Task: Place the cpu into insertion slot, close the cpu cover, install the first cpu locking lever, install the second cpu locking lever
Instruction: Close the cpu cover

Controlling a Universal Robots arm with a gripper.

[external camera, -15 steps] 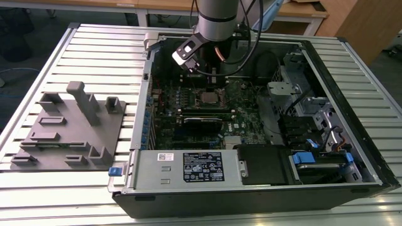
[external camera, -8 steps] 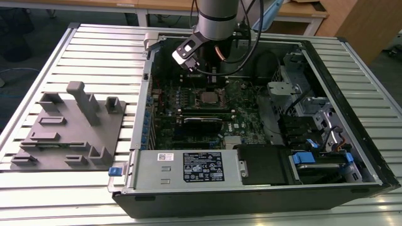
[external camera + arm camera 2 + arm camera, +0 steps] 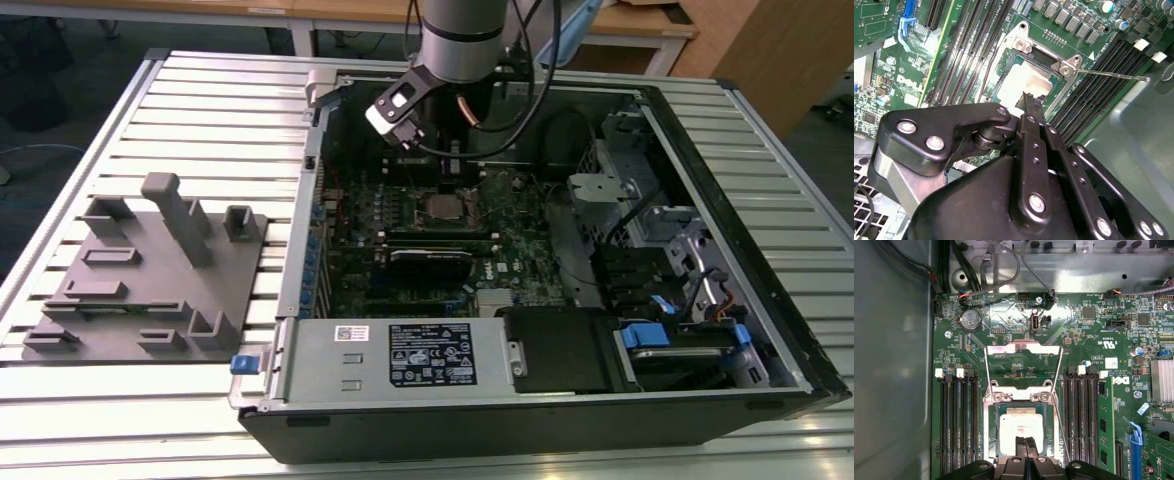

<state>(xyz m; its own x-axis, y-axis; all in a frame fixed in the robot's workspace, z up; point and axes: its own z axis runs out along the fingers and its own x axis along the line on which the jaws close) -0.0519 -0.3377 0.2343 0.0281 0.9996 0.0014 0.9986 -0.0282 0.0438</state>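
Observation:
The cpu (image 3: 1021, 426) lies flat in the insertion slot (image 3: 991, 440), its pale metal top showing in both wrist views (image 3: 1026, 80). The cpu cover (image 3: 1023, 346) stands swung open behind the socket, with green board visible through its cut-out. A thin locking lever (image 3: 1114, 74) sticks out free to one side, and another wire lever (image 3: 1060, 430) runs along the socket's edge. My gripper (image 3: 1025, 444) hangs just above the cpu's near edge, fingers shut together with nothing between them (image 3: 1030, 100). In the exterior view the arm (image 3: 461, 40) reaches down into the case over the socket (image 3: 445, 207).
Black memory slots (image 3: 959, 425) flank the socket on both sides. The case wall (image 3: 889, 365) rises close by, and cables (image 3: 999, 275) loop behind the board. A grey fixture plate (image 3: 134, 270) sits at the exterior view's left. The power supply (image 3: 400, 355) fills the case front.

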